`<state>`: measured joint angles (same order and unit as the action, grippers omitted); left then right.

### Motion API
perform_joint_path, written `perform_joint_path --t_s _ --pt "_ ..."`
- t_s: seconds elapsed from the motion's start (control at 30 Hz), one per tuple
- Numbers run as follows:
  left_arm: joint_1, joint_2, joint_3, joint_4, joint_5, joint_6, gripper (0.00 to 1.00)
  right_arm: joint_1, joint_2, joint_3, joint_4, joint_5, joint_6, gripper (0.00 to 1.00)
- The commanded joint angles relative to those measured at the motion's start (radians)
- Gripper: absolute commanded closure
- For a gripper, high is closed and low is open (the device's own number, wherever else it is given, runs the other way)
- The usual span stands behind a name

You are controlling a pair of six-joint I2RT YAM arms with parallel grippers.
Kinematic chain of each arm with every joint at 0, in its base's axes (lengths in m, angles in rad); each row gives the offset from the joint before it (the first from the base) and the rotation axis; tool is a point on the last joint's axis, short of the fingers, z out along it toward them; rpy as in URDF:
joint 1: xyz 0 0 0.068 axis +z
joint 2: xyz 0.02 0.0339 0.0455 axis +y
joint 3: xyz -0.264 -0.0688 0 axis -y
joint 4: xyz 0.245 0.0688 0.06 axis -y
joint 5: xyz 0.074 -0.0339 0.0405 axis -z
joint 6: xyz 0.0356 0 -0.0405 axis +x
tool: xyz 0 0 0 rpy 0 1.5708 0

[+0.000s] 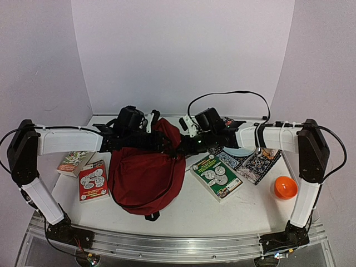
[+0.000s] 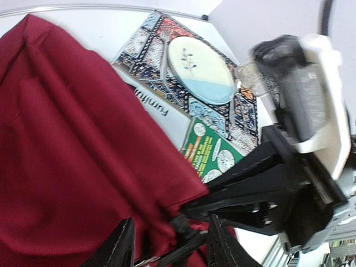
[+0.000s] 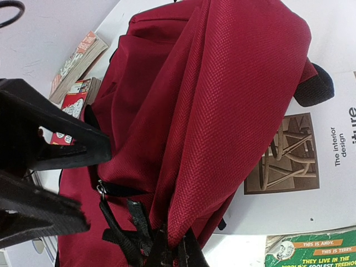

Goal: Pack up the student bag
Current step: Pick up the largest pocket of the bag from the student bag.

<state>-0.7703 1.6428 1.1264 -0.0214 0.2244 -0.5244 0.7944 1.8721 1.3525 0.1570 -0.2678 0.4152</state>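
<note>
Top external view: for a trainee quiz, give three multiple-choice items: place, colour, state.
1. The round orange object lies: A) inside the bag B) near the right arm C) on a book.
2. The rectangular paperback book just right of the large dark red fabric backpack is: A) green B) blue C) black.
3. The right gripper's jaws are: A) wide open B) shut on backpack fabric C) holding a plate.
B, it sits beside that arm; A, its cover shows green; B, fabric is pinched between them.

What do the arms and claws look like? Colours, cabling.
White link covers, black joint housings on left arm and right arm. Black wedge-shaped fingers on left claw and right claw; white camera mount behind the right one. Black cable loops above it.
</note>
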Motion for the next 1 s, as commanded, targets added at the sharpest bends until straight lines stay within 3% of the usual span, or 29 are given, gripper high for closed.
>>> perform_joint_path --t_s 0.0,0.47,0.97 --pt "-0.025 -0.051 0.077 0.006 0.040 0.086 0.56 0.011 -0.017 0.030 0.046 -0.001 -0.015 1.00" --pt "-0.020 0.049 0.157 -0.113 -0.026 0.154 0.58 0.010 -0.023 0.031 0.046 -0.008 -0.012 1.00" --pt "0.003 0.094 0.123 -0.112 0.112 0.138 0.61 0.011 -0.016 0.044 0.046 -0.014 -0.009 1.00"
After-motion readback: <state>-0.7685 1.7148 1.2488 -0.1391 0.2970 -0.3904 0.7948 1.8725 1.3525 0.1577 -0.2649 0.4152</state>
